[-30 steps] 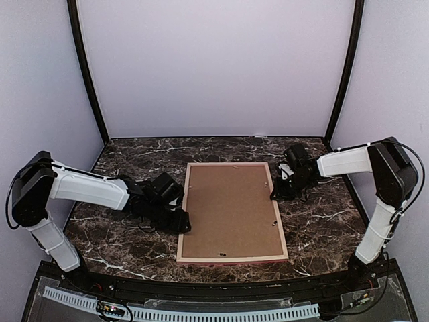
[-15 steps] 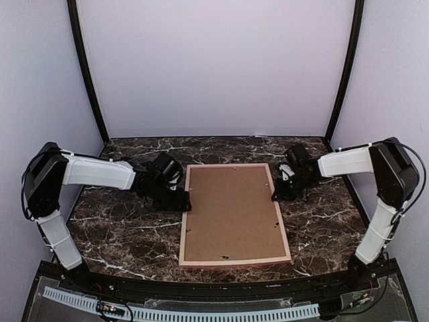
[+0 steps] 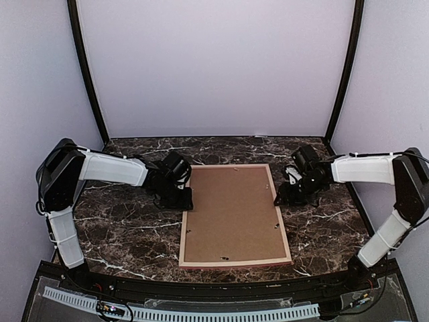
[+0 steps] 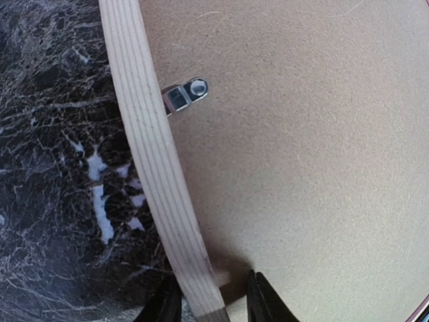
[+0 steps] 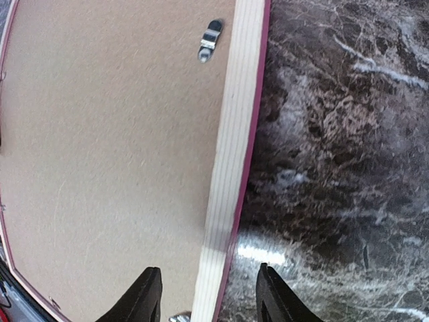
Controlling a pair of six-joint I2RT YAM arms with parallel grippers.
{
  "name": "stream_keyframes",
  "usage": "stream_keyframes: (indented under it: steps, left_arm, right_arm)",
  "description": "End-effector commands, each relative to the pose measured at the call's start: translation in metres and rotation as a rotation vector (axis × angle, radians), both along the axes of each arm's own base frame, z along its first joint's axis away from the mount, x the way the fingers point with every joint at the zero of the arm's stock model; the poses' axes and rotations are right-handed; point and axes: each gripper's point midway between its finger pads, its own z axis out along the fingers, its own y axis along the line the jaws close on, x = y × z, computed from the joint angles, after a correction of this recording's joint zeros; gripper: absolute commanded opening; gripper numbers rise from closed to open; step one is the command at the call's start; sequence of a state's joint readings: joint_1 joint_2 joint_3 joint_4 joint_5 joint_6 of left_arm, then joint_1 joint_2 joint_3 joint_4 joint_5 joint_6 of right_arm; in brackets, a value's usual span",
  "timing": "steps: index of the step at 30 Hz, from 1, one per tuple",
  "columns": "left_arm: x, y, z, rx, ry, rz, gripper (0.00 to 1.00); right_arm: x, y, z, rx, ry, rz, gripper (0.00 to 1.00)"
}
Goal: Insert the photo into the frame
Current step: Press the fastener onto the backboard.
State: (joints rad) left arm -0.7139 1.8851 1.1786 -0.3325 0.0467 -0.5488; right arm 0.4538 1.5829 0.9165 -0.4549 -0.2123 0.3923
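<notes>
Pale, straight-grained bare wood on the back of the frame [image 4: 154, 168], pink-coated at the edge. Matt, faintly fibrous brown board [image 4: 301, 168]. Small shiny metal clip [image 4: 184, 94]. Dark white-veined marble-look surface [image 5: 335, 134], slightly glossy.

Nothing to read here, not a letter, number or logo. The brown fibreboard backing panel [image 3: 231, 215] is plain. The pink-edged, pale-wood picture frame [image 3: 182, 228] around it carries no label. The small metal turn clip [image 4: 186, 95] shows no stamp that can be made out. The dark marble-patterned worktop [image 3: 114, 228] has only white veining.
</notes>
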Motion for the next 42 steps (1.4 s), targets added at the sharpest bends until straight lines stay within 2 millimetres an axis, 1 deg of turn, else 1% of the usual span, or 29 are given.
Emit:
stream_keyframes:
  steps: [1, 7, 10, 17, 28, 36, 42]
  left_arm:
    - [-0.003, 0.004, -0.001, 0.031, 0.003, 0.023, 0.34]
    - [-0.006, 0.001, -0.005, 0.027, 0.007, 0.030, 0.32]
    - [-0.007, 0.001, -0.007, 0.028, 0.008, 0.029, 0.31]
    - [-0.007, 0.001, -0.007, 0.029, 0.007, 0.025, 0.31]
    - [-0.009, 0.003, -0.012, 0.038, 0.015, 0.024, 0.30]
    - [-0.010, 0.004, -0.010, 0.039, 0.016, 0.022, 0.30]
    - [-0.012, 0.006, -0.010, 0.044, 0.018, 0.021, 0.30]
  right_arm:
    - [-0.033, -0.002, 0.000, -0.008, 0.047, -0.004, 0.50]
    - [-0.063, 0.004, -0.014, 0.005, 0.098, -0.003, 0.49]
    - [-0.068, 0.007, -0.021, 0.009, 0.110, -0.003, 0.48]
    - [-0.068, 0.007, -0.029, -0.012, 0.119, -0.012, 0.46]
    - [-0.065, 0.010, -0.034, -0.013, 0.124, -0.024, 0.44]
    - [-0.069, 0.005, -0.038, -0.042, 0.140, -0.013, 0.33]
    - [-0.075, 0.000, -0.042, -0.074, 0.156, 0.020, 0.27]
